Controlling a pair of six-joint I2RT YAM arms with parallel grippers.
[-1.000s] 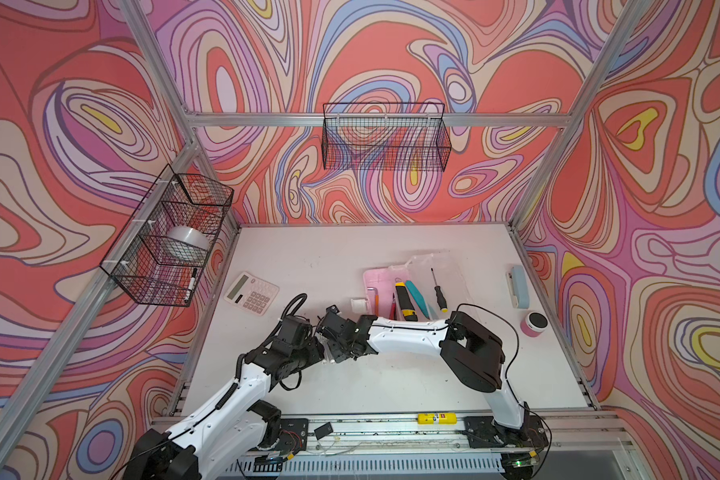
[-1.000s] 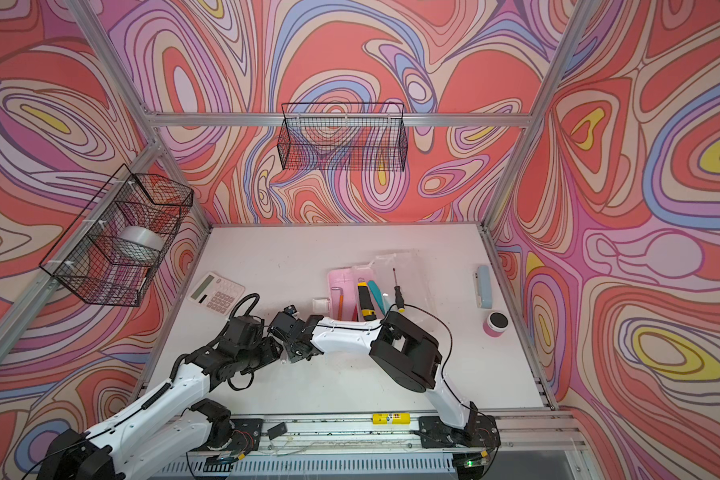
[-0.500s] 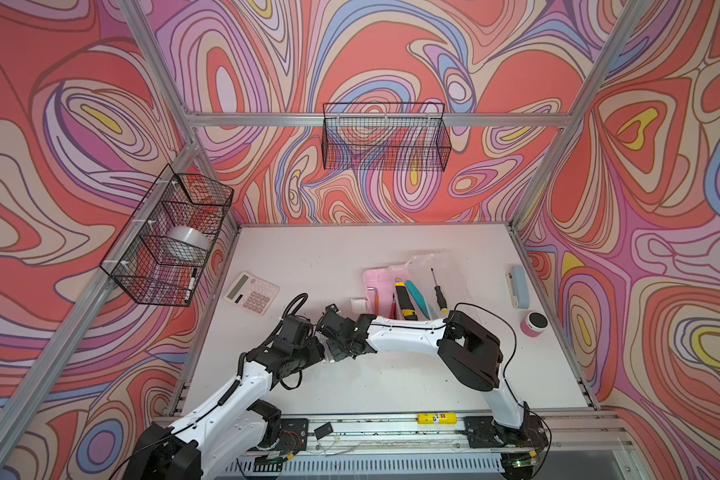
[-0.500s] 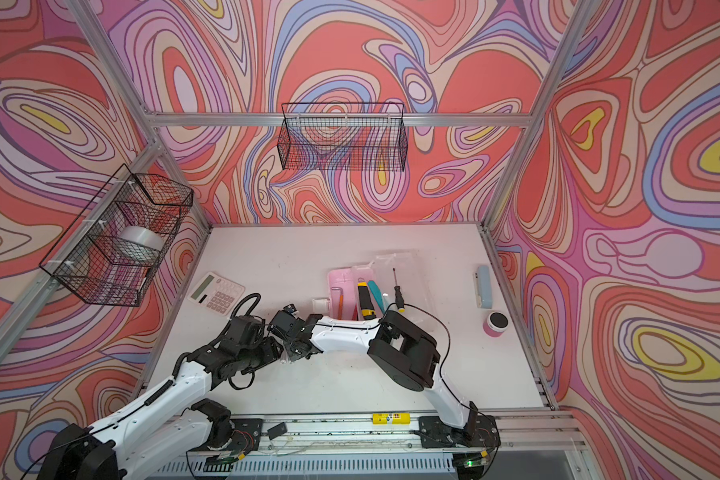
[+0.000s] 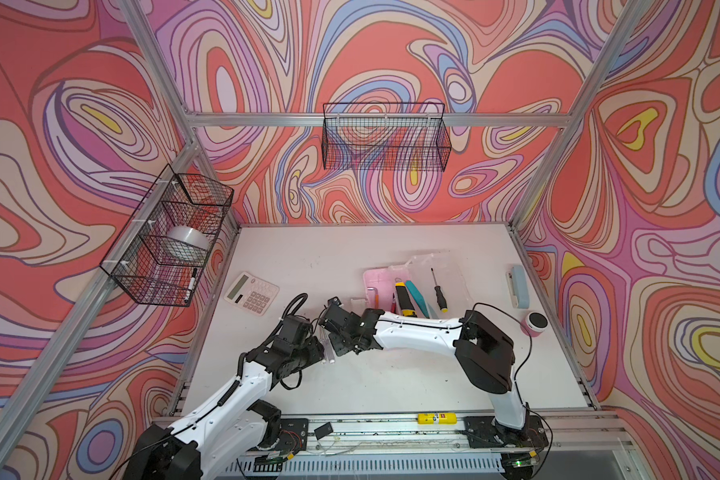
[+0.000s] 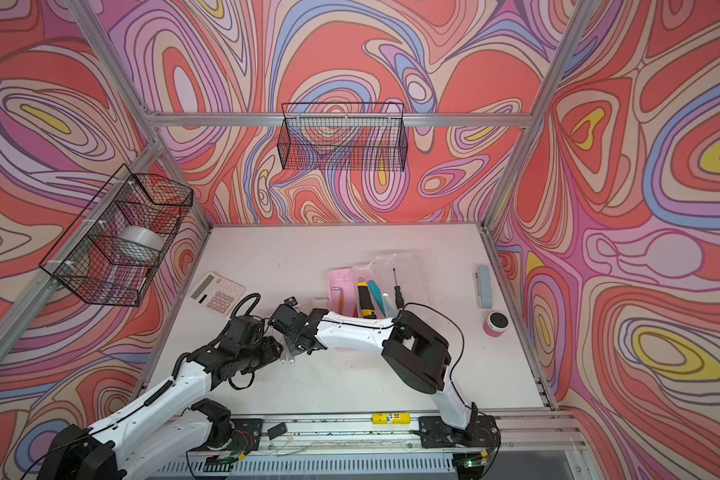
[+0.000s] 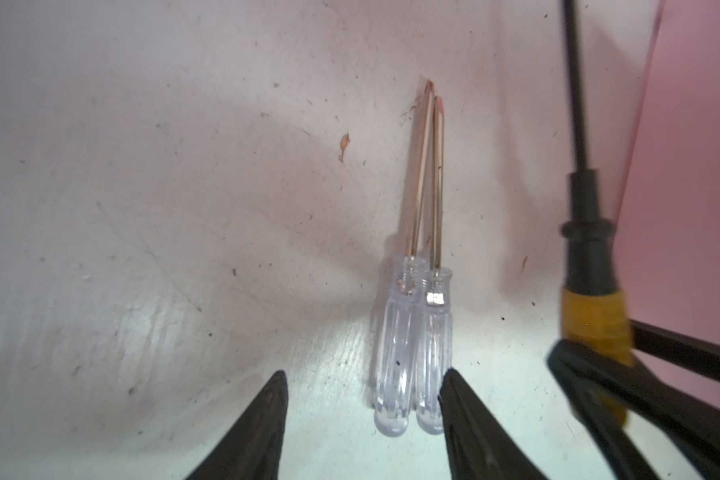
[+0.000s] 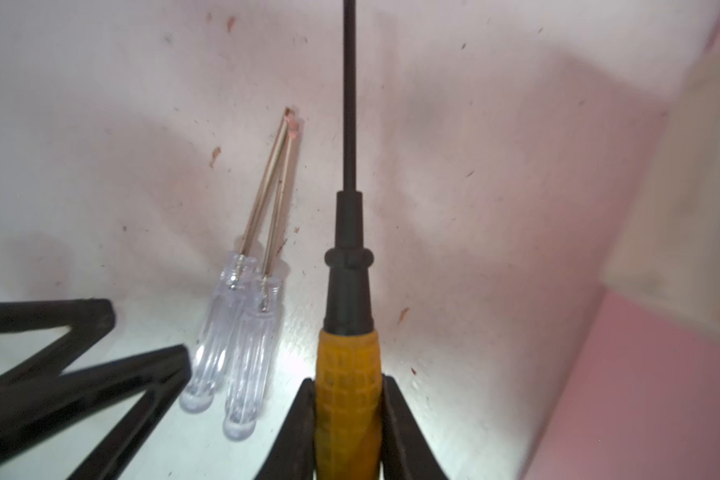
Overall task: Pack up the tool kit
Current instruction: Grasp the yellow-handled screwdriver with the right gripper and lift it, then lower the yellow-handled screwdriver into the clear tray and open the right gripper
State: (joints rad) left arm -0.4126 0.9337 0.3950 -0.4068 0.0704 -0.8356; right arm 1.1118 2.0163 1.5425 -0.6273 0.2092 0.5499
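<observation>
The pink tool kit box (image 5: 376, 279) lies open at mid-table, its clear lid (image 5: 441, 266) folded back. A yellow-black knife (image 5: 402, 297) and a teal knife (image 5: 415, 292) lie in it, and a black screwdriver (image 5: 438, 291) lies on the lid. My right gripper (image 8: 348, 380) is shut on the yellow handle of a black-shafted screwdriver (image 8: 347, 291). Two clear-handled screwdrivers (image 7: 412, 340) lie side by side on the table. My left gripper (image 7: 364, 376) is open around their handle ends, and one finger (image 7: 458, 399) is against them.
A white calculator (image 5: 251, 293) lies at the left and a grey-blue stapler (image 5: 518, 286) by the right edge. A pink round pot (image 5: 536, 324) stands in front of the stapler. Wire baskets hang on the left wall (image 5: 171, 237) and the back wall (image 5: 385, 141).
The right gripper's jaws have drawn in onto the yellow handle. The right arm has lifted its gripper a little, the left arm has hardly shifted, and the left gripper stays open.
</observation>
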